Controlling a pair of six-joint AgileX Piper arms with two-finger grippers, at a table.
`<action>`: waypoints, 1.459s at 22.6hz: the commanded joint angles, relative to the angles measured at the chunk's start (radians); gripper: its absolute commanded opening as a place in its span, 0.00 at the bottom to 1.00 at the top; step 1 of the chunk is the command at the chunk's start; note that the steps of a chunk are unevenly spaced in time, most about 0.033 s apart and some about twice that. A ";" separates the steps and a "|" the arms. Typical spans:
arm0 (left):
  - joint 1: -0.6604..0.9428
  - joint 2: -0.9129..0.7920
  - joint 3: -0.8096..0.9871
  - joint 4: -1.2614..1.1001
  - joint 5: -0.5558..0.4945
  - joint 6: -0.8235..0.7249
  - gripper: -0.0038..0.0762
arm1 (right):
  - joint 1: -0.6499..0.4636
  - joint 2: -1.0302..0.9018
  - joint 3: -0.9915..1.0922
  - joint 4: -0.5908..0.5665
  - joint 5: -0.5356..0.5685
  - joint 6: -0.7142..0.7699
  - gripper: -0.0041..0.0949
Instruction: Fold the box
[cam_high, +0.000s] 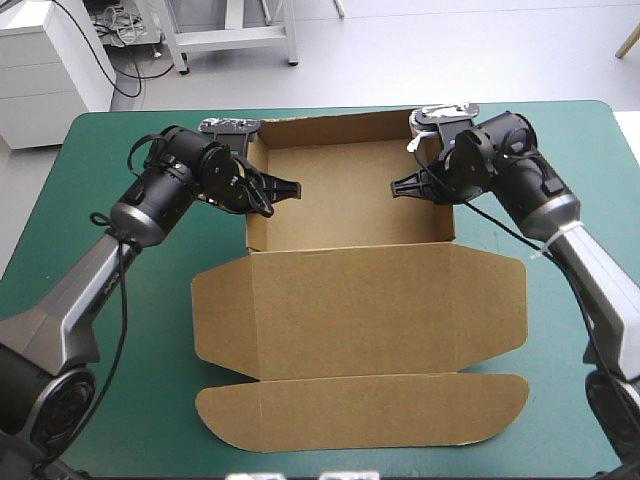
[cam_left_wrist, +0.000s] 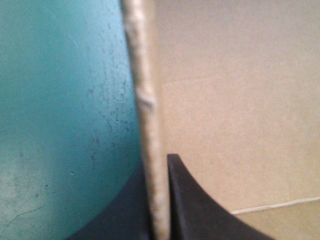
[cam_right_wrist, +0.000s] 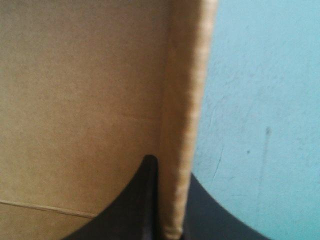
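Brown corrugated box (cam_high: 350, 250) is held up mid-table above the teal-green cover (cam_high: 120, 330). Its round-cornered lid (cam_high: 360, 320) is spread flat toward the near edge, with the open tray (cam_high: 350, 190) beyond. The left wall (cam_left_wrist: 147, 100) is pinched by the left gripper (cam_left_wrist: 159, 200), the right wall (cam_right_wrist: 185, 100) by the right gripper (cam_right_wrist: 170, 200).

My left arm (cam_high: 85, 285) and my right arm (cam_high: 600, 280) each have a long, shiny silver-grey tube. Nearer the wrist they turn into fat, round black parts. My left gripper (cam_high: 290, 187) and right gripper (cam_high: 398, 187) each have two smooth black fingers (cam_left_wrist: 200, 210), curved like fins, wide at the bottom and thin at the tip.
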 joint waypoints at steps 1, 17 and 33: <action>-0.013 0.012 -0.052 -0.036 -0.068 0.019 0.04 | -0.071 0.027 -0.031 0.197 0.008 -0.109 0.04; -0.009 0.224 -0.054 -0.180 -0.022 0.039 0.05 | -0.118 0.214 -0.031 0.216 0.009 -0.183 0.12; 0.031 0.224 -0.114 -0.191 0.087 0.115 0.82 | -0.120 0.214 -0.043 0.198 0.022 -0.212 0.90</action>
